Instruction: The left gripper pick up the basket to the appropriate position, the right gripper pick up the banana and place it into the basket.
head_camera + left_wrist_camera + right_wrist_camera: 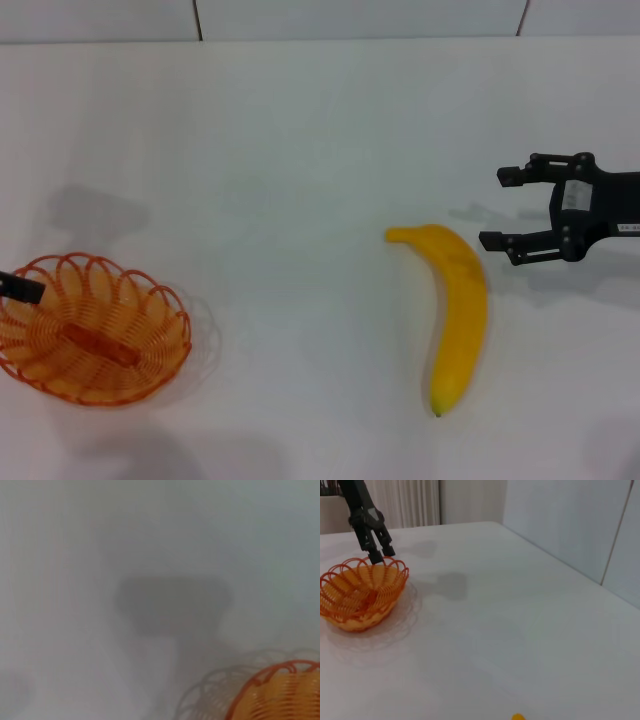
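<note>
Jaws on my right gripper (505,208) stand spread wide and empty, hovering just beside the stem end of the large curved smooth yellow banana (455,310), which lies flat on the white table (300,150) and curves away from the jaws toward my body. I judge the spread is there so the two fingers can pass either side of the fruit once I swing over it; as they stand, they are near its tip but not around it and not touching it. My left gripper (379,549), the black claw on the all-black arm, is down at the far rim of the shallow oval orange wire basket (90,330), its fingertips at the looped scalloped edge. From the right wrist view the fingers stand open at the loops, so no wire is actually pinched between them. The rim is the sensible place to take it, since the open loops offer a thin edge to grip while the bowl stays clear for the fruit. The basket sits on the table well apart from the banana, far off to the side of my right jaws, so it seems it has not yet been brought to a handy position.
</note>
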{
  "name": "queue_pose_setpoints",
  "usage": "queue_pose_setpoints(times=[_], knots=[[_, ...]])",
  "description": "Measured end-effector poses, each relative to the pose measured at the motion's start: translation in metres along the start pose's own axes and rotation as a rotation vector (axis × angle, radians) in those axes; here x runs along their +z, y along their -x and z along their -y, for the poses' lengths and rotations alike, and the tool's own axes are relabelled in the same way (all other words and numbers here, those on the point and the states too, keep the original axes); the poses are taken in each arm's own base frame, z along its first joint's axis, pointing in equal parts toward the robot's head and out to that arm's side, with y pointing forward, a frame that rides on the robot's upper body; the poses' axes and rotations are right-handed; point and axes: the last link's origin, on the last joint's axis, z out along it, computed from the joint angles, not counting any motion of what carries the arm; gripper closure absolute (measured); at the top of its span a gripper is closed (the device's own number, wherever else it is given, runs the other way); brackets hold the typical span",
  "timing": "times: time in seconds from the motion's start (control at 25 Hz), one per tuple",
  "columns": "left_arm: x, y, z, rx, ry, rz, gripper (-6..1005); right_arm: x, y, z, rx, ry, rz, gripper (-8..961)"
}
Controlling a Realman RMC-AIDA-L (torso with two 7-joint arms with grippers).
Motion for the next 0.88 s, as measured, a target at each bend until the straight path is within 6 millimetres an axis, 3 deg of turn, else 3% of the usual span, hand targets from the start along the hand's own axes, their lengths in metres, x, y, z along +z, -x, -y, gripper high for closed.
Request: queue_pose_setpoints(times=[0.88], knots=[[0.017, -0.007, -0.008, 0.042, 0.007, 0.045, 278, 0.000, 0.000, 0.001, -0.007, 0.000, 0.000, 73]])
